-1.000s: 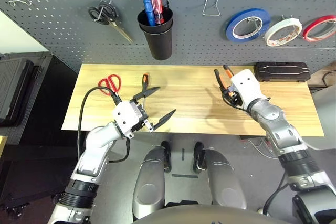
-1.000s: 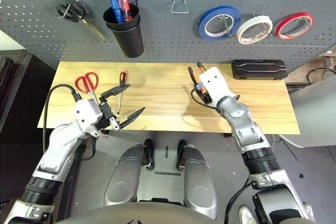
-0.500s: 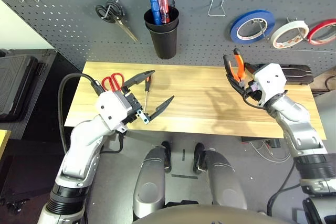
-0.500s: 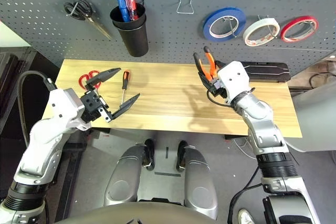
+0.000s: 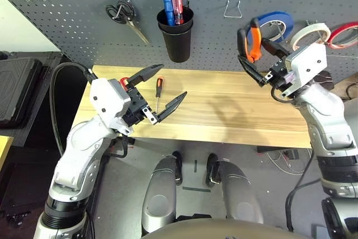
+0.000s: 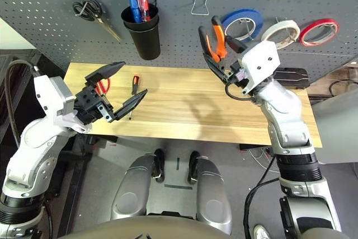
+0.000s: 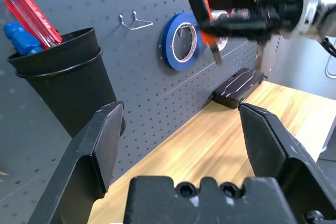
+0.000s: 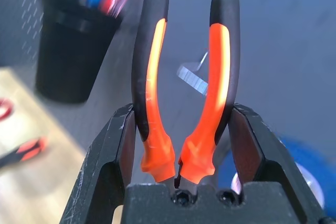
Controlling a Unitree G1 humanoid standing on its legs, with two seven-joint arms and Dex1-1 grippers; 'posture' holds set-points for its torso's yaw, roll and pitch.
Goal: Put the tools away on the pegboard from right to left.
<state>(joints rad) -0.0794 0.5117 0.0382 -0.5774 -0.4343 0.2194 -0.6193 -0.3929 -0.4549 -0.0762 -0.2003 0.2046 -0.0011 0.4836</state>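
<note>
Dark pegboard (image 5: 67, 26) behind tabletop (image 5: 224, 110); right gripper (image 6: 226, 74) clamped on pliers (image 6: 215, 40), handles up toward empty wire hook (image 6: 199, 6) just up-left; left gripper (image 6: 114, 90) spread apart, empty

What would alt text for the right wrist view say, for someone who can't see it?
The right gripper is shut on the orange-and-black-handled pliers, gripping them near the base of the handles, which point up toward the dark grey pegboard. Behind are a metal hook, the black cup holding screwdrivers, and part of a blue tape roll.
</note>
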